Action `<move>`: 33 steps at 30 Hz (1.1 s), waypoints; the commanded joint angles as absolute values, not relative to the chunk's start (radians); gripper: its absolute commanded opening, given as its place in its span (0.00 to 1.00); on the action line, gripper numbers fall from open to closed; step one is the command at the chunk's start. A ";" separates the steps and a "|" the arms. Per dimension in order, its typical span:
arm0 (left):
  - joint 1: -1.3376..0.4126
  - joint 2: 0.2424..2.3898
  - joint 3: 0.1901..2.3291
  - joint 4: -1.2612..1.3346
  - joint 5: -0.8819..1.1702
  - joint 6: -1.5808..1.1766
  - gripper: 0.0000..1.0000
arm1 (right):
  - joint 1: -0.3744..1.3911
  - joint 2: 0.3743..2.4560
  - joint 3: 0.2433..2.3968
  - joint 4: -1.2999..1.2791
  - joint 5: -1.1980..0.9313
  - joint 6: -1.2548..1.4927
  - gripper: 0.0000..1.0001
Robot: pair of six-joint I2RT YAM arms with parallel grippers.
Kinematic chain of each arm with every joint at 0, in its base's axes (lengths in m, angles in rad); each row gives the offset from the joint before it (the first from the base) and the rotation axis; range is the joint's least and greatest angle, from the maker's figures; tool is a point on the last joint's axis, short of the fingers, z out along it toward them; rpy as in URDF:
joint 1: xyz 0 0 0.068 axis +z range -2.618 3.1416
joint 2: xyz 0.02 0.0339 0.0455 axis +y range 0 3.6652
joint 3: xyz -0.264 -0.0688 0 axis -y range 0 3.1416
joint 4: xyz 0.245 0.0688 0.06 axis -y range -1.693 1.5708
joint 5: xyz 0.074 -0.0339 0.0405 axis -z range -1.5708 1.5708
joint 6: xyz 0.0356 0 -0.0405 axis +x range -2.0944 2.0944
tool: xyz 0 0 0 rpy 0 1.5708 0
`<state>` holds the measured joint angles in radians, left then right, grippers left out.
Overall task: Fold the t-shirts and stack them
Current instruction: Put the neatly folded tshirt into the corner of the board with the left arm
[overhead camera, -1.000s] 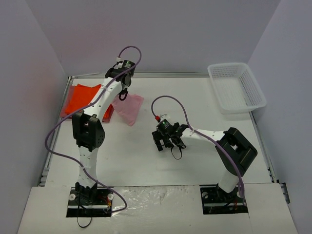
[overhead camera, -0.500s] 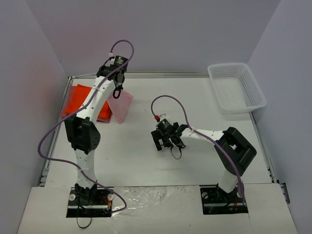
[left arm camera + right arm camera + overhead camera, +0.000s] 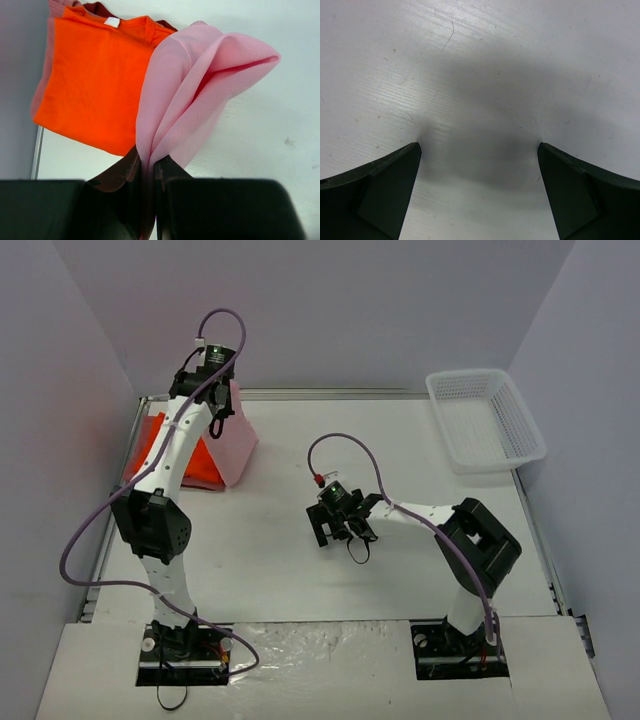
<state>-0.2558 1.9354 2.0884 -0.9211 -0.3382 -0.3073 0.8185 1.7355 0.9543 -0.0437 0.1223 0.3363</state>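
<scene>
My left gripper [image 3: 218, 405] is shut on the folded light pink t-shirt [image 3: 238, 440], which hangs from it above the table's back left. In the left wrist view the pink t-shirt [image 3: 190, 95] drapes from my closed jaws beside the folded bright orange t-shirt [image 3: 95, 80]. The orange t-shirt [image 3: 160, 445] lies on a dull pinkish-red folded one [image 3: 42, 85], of which only edges show. My right gripper [image 3: 335, 532] is open and empty, low over the bare table [image 3: 485, 75] near the middle.
A white plastic mesh basket [image 3: 485, 420] stands at the back right corner. The table's left edge rail [image 3: 112, 530] runs close to the stacked shirts. Grey walls close in the left, back and right sides.
My left gripper has carried the pink t-shirt leftward and toward the back, from beside the orange stack to partly over it. The right arm has barely moved.
</scene>
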 commanded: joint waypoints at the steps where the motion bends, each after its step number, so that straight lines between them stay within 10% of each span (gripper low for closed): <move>1: -0.236 1.838 2.094 -0.881 -0.324 -0.316 0.02 | 0.818 1.787 0.951 -0.107 0.135 0.318 1.00; 33: -0.026 1.732 1.881 -0.739 -0.226 -0.344 0.03 | 0.828 1.901 0.977 -0.100 0.112 0.302 1.00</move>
